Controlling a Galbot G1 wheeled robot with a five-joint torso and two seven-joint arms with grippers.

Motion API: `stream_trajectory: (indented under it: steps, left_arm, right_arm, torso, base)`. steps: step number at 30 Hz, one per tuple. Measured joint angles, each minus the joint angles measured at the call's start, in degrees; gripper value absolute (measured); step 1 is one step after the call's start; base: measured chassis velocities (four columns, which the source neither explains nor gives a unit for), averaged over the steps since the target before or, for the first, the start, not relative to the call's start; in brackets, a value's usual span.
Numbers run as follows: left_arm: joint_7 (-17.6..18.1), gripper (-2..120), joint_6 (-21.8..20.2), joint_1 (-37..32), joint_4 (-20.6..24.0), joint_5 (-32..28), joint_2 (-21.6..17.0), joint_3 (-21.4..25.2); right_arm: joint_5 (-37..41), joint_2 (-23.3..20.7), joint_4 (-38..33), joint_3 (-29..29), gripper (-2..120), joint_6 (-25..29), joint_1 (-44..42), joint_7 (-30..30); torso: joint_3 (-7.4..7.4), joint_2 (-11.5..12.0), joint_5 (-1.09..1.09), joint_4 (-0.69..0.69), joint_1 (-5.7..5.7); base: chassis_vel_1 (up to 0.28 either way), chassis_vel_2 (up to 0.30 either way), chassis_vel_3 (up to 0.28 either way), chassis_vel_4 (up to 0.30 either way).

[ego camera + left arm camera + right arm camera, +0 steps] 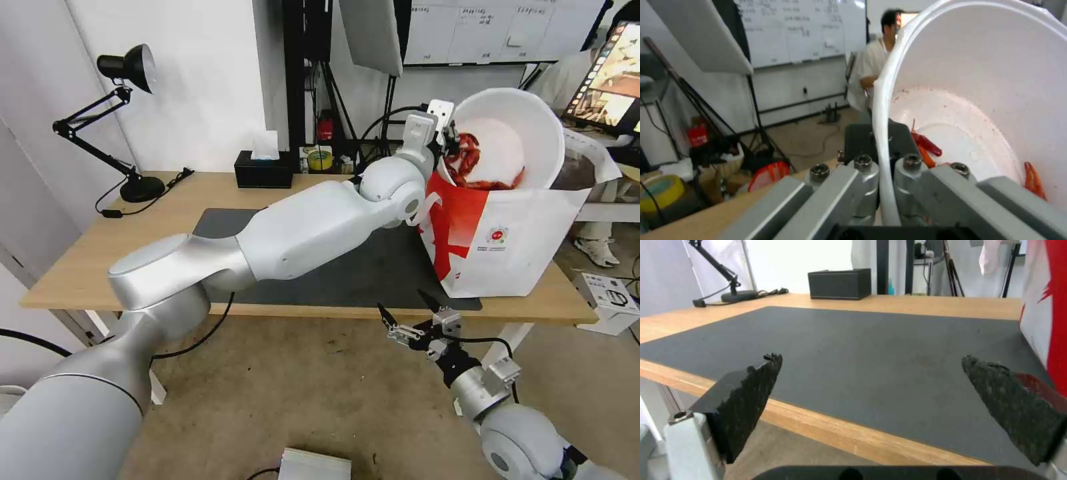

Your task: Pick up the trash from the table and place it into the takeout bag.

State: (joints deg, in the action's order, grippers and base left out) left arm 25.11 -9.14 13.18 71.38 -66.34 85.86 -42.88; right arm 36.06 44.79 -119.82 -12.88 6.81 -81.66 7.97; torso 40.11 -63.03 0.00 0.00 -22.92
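Your left gripper (pixel 445 137) pinches the rim of the white bowl (pixel 517 133) at its 9 o'clock edge, holding it tipped on its side over the mouth of the takeout bag (pixel 497 243). Risk: thin, smooth rim may slip, or the loose red scraps (pixel 467 157) spill onto the dark matte mat (pixel 347 267). Right gripper (pixel 412 319) hangs spread at the tabletop (pixel 160 207) front edge, 6 o'clock of the bag.

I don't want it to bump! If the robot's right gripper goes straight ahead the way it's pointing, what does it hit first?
Probably nothing soon: the open right gripper points just above the table's front edge, skimming the grey mat. The takeout bag sits off to one side.
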Motion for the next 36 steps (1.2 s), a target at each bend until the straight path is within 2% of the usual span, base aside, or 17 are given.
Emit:
stream_trajectory:
  steps: [5,8,10,12,14,16,18,20,22,24,25,28,30,32,34,36]
  left_arm:
    - [-0.61,0,-1.14,-0.24,1.65,-2.34,-1.44,-0.14]
    - [-0.89,16,-1.48,-0.93,3.62,-6.09,-2.7,0.46]
    - [-0.91,17,-1.51,-0.98,3.77,-6.29,-2.82,0.49]
    - [-1.32,30,-1.62,-1.09,4.37,-6.57,-3.4,0.38]
    - [-1.35,32,-1.64,-1.1,4.49,-6.58,-3.42,0.35]
    - [-1.37,43,-1.71,-1.1,4.69,-6.62,-3.36,0.33]
    - [-1.37,47,-1.71,-1.1,4.69,-6.62,-3.34,0.34]
    - [-1.36,59,-1.71,-1.1,4.77,-6.62,-3.46,0.34]
    - [-1.37,60,-1.71,-1.1,4.84,-6.6,-3.59,0.34]
    - [-1.35,73,-1.54,-1.31,5.26,-5.64,-4.76,0.35]
    - [-1.35,73,-1.54,-1.31,5.26,-5.64,-4.76,0.35]
    - [-1.54,88,1.05,-2.29,6.71,-2.95,-7.53,0.15]
    - [-1.62,90,1.5,-2.5,6.98,-2.59,-7.98,0.15]
    - [-2.22,99,4.21,-4.06,8.79,-0.05,-10.8,0.88]
    - [-2.24,99,4.72,-4.46,9.31,0.55,-11.6,1.14]
    - [-2.69,100,6.47,-6.72,12.67,2.93,-16.12,2.77]
  right_arm:
    - [0.0,0.0,0.0,0.0,100,0.0,0.0,0.0]
    - [0.0,0.0,0.0,0.0,100,0.0,0.0,0.0]
    - [0.0,0.0,0.0,0.0,100,0.0,0.0,0.0]
    - [0.0,0.0,0.0,0.0,100,0.0,0.0,0.0]
    - [0.0,0.0,0.0,0.0,100,0.0,0.0,0.0]
    - [0.0,0.0,0.0,0.0,100,0.0,0.0,0.0]
    - [0.0,0.0,0.0,0.0,100,0.0,0.0,0.0]
    - [0.0,0.0,0.0,0.0,100,0.0,0.0,0.0]
    - [0.0,0.0,0.0,0.0,100,0.0,0.0,0.0]
    - [0.0,0.0,0.0,0.0,100,0.0,0.0,0.0]
    - [0.0,0.0,0.0,0.0,100,0.0,0.0,0.0]
    - [0.0,0.0,0.0,0.0,100,0.0,0.0,0.0]
    - [0.0,0.0,0.0,0.0,100,0.0,0.0,0.0]
    - [0.0,0.0,0.0,0.0,100,0.0,0.0,0.0]
    - [0.0,0.0,0.0,0.0,100,0.0,0.0,0.0]
    - [0.0,0.0,0.0,0.0,100,0.0,0.0,-0.01]
  torso:
    - [0.0,0.0,0.0,0.0,0.0]
    - [0.0,0.0,-0.01,0.0,0.0]
    - [0.0,0.0,0.0,0.0,0.0]
    - [0.0,0.0,0.0,0.01,0.0]
    - [0.0,0.0,0.0,0.01,0.0]
    - [0.0,0.0,0.0,0.0,0.0]
    - [0.0,0.0,0.0,0.0,0.0]
    - [0.0,0.0,0.0,-0.01,0.0]
    - [0.0,0.0,0.0,-0.01,0.0]
    - [0.0,0.0,0.0,-0.01,0.0]
    - [0.0,0.0,0.0,-0.01,0.0]
    - [0.0,0.0,-0.01,0.0,0.0]
    - [0.0,0.0,-0.01,0.0,0.0]
    - [0.0,0.0,-0.01,-0.02,0.0]
    - [0.0,0.0,-0.01,-0.01,0.0]
    - [0.0,0.0,-0.01,-0.01,0.0]
  base:
    - [0.0,0.0,0.0,0.0]
    - [0.0,0.0,0.0,0.0]
    - [0.0,0.0,0.0,0.0]
    - [0.0,0.0,0.0,0.0]
    - [0.0,0.0,0.0,0.0]
    - [0.0,0.0,0.0,0.0]
    - [0.0,0.0,0.0,0.0]
    - [0.0,0.0,0.0,0.0]
    - [0.0,0.0,0.0,0.0]
    - [0.0,0.0,0.0,0.0]
    - [0.0,0.0,0.0,0.0]
    - [0.0,0.0,0.0,0.0]
    - [0.0,0.0,0.0,0.0]
    - [0.0,0.0,0.0,0.0]
    - [0.0,0.0,0.0,0.0]
    - [0.0,0.0,0.0,0.0]
